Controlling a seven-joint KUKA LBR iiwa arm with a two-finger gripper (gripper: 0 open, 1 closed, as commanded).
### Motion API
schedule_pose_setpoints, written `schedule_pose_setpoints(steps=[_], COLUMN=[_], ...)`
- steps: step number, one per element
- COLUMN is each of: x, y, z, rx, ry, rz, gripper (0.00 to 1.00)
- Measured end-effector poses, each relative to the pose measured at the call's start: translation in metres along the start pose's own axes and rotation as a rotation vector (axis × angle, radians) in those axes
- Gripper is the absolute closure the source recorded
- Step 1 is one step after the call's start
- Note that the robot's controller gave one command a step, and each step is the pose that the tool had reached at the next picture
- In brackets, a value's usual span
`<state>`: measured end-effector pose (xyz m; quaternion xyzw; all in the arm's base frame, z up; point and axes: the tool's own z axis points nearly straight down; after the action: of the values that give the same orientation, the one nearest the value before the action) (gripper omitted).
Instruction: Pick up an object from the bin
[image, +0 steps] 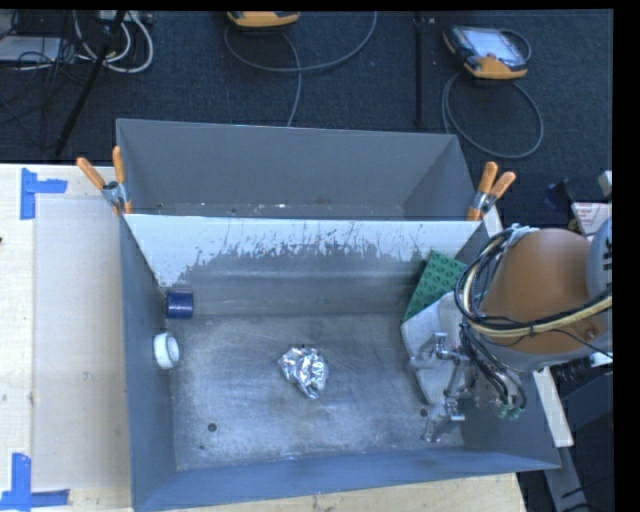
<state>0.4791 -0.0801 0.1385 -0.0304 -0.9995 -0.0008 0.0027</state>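
Note:
My gripper (438, 390) is low at the bin's right side, open, with one metal fingertip (432, 352) towards the back and the other near the front. Nothing is clearly held between them. Just behind it a green scouring pad (437, 280) leans against the right wall, with a pale white-grey sheet (421, 325) under its lower edge that reaches to the back fingertip. A crumpled ball of silver foil (305, 371) lies on the floor in the middle, well to the left of the gripper.
A small dark blue cylinder (180, 304) and a white ring-shaped cap (166, 349) lie by the left wall. The arm with its orange cover and cables hangs over the bin's right rim. The sloping walls close in on the gripper's right.

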Motion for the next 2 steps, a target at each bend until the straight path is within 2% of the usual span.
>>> schedule_pose_setpoints(steps=[1,2], x=[-0.036,-0.036], y=[-0.002,-0.056], z=[-0.033,0.024], rx=[0.002,0.0], ry=[-0.007,-0.001], rz=[-0.356,-0.346], gripper=[0.0,0.0])
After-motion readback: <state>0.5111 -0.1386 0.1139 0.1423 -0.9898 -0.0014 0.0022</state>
